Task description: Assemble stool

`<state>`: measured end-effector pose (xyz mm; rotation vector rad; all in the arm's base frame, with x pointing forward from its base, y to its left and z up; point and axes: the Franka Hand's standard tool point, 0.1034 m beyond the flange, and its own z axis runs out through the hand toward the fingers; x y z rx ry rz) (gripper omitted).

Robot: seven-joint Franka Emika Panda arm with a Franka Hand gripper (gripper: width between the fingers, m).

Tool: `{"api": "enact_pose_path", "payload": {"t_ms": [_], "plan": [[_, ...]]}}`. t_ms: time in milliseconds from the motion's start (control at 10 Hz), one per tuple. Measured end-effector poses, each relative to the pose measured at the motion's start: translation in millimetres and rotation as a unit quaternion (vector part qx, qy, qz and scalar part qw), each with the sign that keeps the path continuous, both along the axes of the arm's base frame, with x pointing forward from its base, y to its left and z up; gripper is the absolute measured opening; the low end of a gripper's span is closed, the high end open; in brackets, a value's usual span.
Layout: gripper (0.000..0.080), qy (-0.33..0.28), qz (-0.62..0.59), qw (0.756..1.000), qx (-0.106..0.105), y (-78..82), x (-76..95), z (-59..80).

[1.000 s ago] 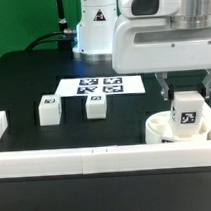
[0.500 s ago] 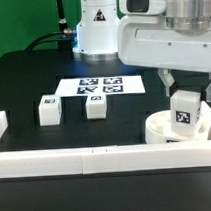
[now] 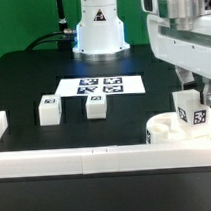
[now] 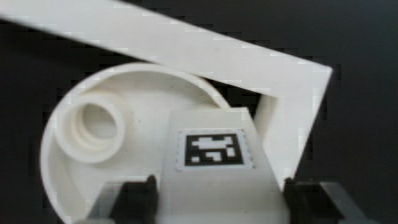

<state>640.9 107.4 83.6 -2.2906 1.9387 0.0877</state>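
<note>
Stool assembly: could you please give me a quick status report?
Tool shut on one leg, held over the seat. Two spare legs lie apart, off to the exterior view's left. Nothing seen blocking the seat's recess.

Seat (image 3: pixel 163 129) partly behind front rail (image 3: pixel 76 158)

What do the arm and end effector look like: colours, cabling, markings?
White, glossy, rounded-shell arm on a white cylindrical base that looks pale bluish at the foot. A black cable runs down beside the base. The end effector has a boxy white-grey body and two dark, flat fingers. A triangular warning sticker can be made out on the arm's base.
</note>
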Motion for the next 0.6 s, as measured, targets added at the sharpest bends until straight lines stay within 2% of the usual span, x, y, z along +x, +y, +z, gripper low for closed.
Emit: {"api": "enact_pose_path", "payload": {"t_ms": [300,500,600], "plan": [[0.0335,0.013,-0.164,0.986,0.033,2.3,0.7,-0.5],[0.0335,0.013,-0.162,0.986,0.034,2.6,0.6,-0.5],[0.0516,0.012,-0.119,0.992,0.033,3.1,0.9,3.6]]}}
